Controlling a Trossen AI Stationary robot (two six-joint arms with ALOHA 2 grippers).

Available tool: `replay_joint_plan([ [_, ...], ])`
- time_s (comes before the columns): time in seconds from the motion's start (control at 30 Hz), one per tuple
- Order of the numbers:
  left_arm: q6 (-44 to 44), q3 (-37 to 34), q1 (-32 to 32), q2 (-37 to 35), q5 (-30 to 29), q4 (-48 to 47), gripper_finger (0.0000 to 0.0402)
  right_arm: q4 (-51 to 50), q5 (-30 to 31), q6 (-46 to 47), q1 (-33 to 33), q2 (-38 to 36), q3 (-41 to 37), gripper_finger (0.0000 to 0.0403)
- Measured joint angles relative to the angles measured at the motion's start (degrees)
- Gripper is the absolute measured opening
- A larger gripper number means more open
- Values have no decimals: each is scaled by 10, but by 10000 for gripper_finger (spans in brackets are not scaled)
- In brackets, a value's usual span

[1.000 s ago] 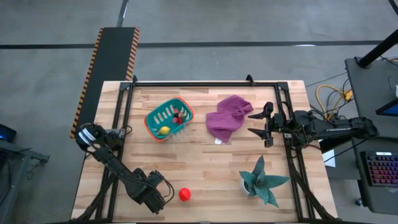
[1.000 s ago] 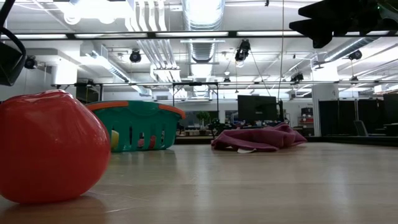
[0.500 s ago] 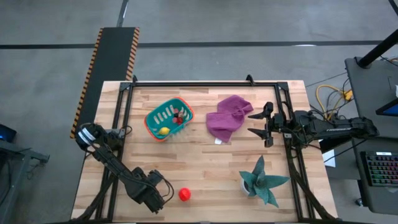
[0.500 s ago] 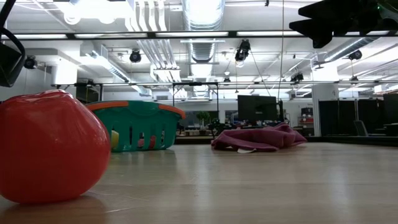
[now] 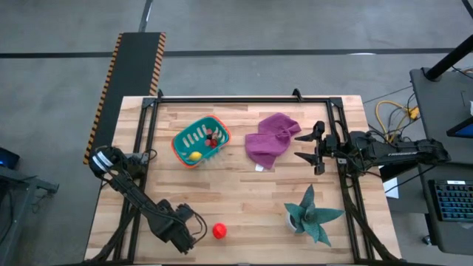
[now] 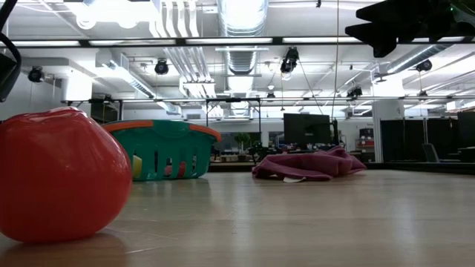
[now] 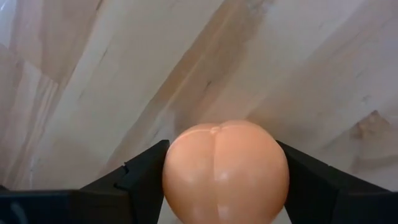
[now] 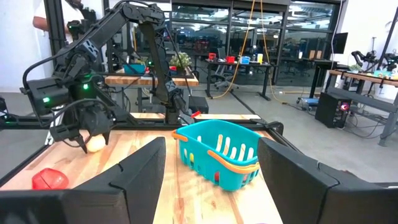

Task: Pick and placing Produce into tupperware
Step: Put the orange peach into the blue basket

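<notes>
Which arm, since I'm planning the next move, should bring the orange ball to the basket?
Left: the left gripper is shut on the orange ball; the right gripper hangs open, empty, beside the purple cloth.

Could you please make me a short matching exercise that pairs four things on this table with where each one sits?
Things:
1. orange ball
2. red ball
3. yellow fruit
4. purple cloth

Places:
A. inside the teal basket
B. bare wood near the table's front edge, beside the left gripper
C. between the left gripper's fingers
D. flat on the table between the basket and the right gripper

Pairs: 1-C, 2-B, 3-A, 4-D
</notes>
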Motion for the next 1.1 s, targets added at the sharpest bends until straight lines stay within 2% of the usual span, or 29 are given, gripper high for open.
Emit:
replay_joint_plan([
  [0.4, 21, 10, 6, -29, -16, -33, 240, 1, 0, 0, 0, 0, 0, 247],
  [0.83, 80, 10, 24, -110, -211, 17, 240, 1, 0, 0, 0, 0, 0, 247],
  [1.1, 241, 10, 56, -126, -302, 129, 240, 0, 0, 5, 0, 0, 0, 247],
])
